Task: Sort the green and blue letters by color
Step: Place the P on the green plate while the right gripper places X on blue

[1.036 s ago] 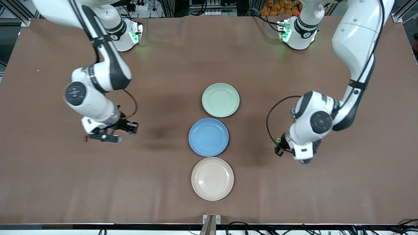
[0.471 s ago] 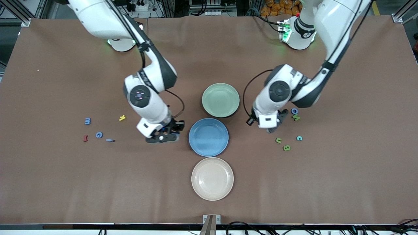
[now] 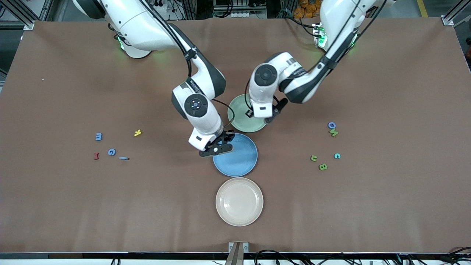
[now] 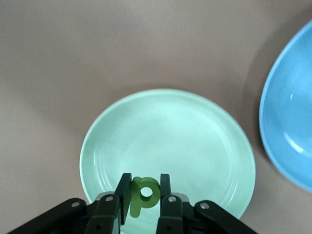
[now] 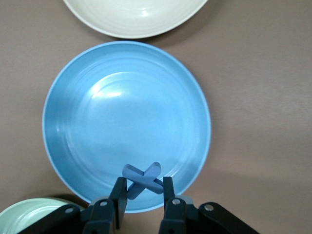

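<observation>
My left gripper [image 3: 273,115] hangs over the pale green plate [image 3: 239,110], shut on an olive-green letter P [image 4: 145,195] held just inside the plate's rim [image 4: 170,131]. My right gripper [image 3: 217,149] is over the edge of the blue plate [image 3: 241,158], shut on a blue letter x [image 5: 142,179] above the plate's rim [image 5: 122,112]. Loose blue letters [image 3: 98,136] [image 3: 112,151] lie toward the right arm's end. A blue o [image 3: 332,125], green u [image 3: 314,158] and green B [image 3: 323,166] lie toward the left arm's end.
A beige plate [image 3: 239,201] sits nearest the front camera, in line with the other two plates. A yellow letter [image 3: 137,133] and a dark red letter [image 3: 96,156] lie among the blue ones. A teal c [image 3: 337,156] lies by the green letters.
Both arms have swung from the letter piles at the table's ends to the middle. The left gripper now hangs over the green plate and the right over the blue plate.
</observation>
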{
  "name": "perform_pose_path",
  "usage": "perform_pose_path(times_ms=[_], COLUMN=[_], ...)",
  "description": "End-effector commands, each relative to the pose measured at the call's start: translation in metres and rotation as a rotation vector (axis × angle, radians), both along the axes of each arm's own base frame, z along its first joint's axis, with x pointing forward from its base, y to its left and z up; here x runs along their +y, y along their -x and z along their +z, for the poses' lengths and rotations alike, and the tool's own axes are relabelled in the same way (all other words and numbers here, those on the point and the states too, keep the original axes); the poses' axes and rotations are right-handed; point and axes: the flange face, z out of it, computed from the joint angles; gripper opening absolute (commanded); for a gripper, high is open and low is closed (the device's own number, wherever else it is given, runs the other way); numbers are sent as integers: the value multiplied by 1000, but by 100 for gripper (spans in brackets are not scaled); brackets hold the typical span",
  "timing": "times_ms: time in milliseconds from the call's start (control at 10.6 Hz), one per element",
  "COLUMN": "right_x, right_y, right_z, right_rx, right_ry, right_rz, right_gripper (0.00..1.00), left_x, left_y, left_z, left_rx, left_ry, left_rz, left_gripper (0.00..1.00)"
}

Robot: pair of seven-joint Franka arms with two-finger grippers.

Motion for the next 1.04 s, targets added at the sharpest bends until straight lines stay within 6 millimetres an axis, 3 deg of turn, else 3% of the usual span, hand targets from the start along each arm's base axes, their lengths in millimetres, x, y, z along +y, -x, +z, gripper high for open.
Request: perform_pose_path(times_ms=[0,94,283,471,660,942], right_x=[23,25,19,-2,-63,-178], right_y=[4,5,1,-9,-32,-60], right_z=[-4,-6,-6,-3,6,25], right_rx=[-1,-9,-9,-10,59,101], right_ry=[-35,-21,-12,41,133,163], right_rz=[-113,-112,-112,-103,-69,-54], right_gripper=[49,97,100,100,100,100], left_x=[-11,-13,-13,6,36,90], left_y=[7,6,7,-13,-47,-101], left_z=[-1,-1,1,1,-1,7], left_rx=[-21,-21,-23,-32,-92,-136], left_ry=[-5,-3,-5,-16,-57,-62], left_rz=[-25,-18,-18,9,8,67], left_gripper=[68,100,100,100,100,100])
